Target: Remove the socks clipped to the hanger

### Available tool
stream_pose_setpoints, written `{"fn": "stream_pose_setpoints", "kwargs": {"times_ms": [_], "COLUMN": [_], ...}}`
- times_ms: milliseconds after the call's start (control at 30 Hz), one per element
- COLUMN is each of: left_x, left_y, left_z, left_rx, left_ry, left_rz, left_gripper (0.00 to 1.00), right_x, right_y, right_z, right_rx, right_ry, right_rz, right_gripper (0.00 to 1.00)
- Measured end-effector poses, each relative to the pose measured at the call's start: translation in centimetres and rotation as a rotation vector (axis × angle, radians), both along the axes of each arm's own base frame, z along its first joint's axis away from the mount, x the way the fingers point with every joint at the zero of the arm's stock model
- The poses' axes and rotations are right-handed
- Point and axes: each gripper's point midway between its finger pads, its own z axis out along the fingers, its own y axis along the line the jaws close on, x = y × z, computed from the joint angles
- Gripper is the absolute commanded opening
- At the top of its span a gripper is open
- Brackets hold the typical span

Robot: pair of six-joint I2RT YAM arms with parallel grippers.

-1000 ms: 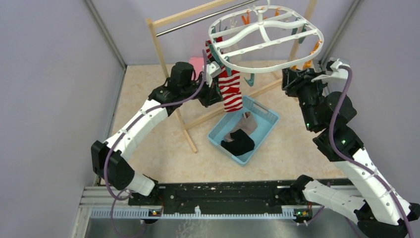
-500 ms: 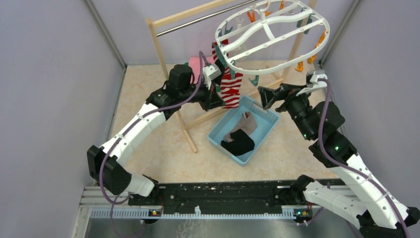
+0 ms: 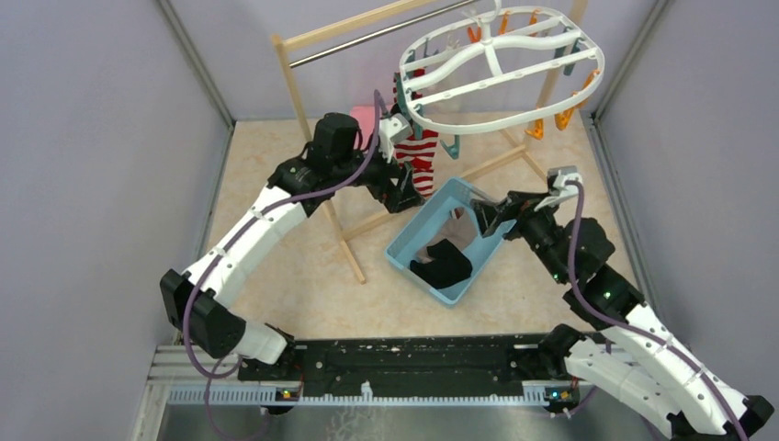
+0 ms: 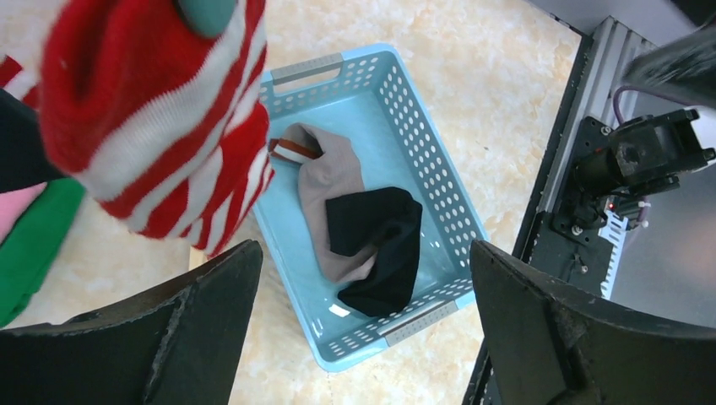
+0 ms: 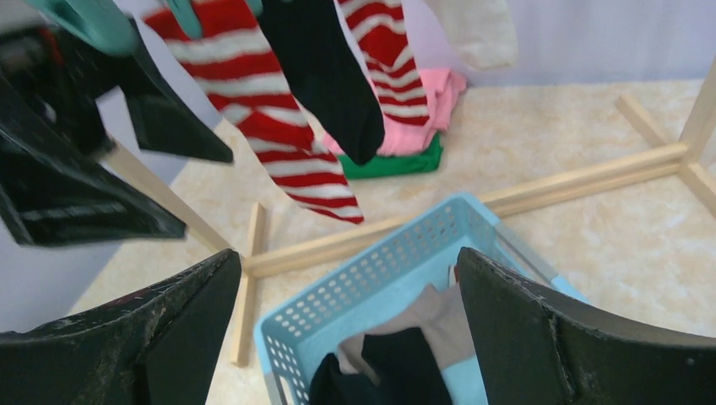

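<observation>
The white hanger [image 3: 497, 50] hangs at the back, above the arms, with a red-and-white striped sock [image 3: 421, 167] clipped at its left edge. The right wrist view shows a black sock [image 5: 325, 76] hanging just beside it. The left gripper [image 3: 401, 188] sits close under the striped sock, fingers spread wide and empty — the sock hangs to one side of them, not between. The right gripper [image 3: 490, 213] hovers over the blue basket [image 3: 412, 230], also wide open, holding nothing. In the basket lie a grey sock [image 4: 325, 190] and a second black sock [image 3: 443, 265].
</observation>
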Motion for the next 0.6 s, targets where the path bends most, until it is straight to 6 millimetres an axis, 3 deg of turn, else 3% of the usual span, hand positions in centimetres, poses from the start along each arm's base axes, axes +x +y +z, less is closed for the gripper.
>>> {"fn": "stream_pose_setpoints", "kwargs": {"times_ms": [167,433,600], "left_x": [0.2,0.5,-0.6], "left_y": [1.2,5.1,5.8], "left_z": [0.7,-0.8,-0.2], "left_rx": [0.041,0.115,0.123], "left_ry": [-0.002,0.085,0.092], "left_rz": [-0.009,0.037,0.002], "left_gripper": [0.99,0.99,0.99], "right_x": [1.0,3.3,5.6], "right_y": [1.9,6.5,9.2], "right_z": [-4.2,-8.9,-10.2], "right_rx": [-0.055,-0.13,-0.134], "right_ry": [0.049,0.004,-0.051], "right_rz": [0.05,0.197,0.256], "right_gripper": [0.99,0.99,0.98]}}
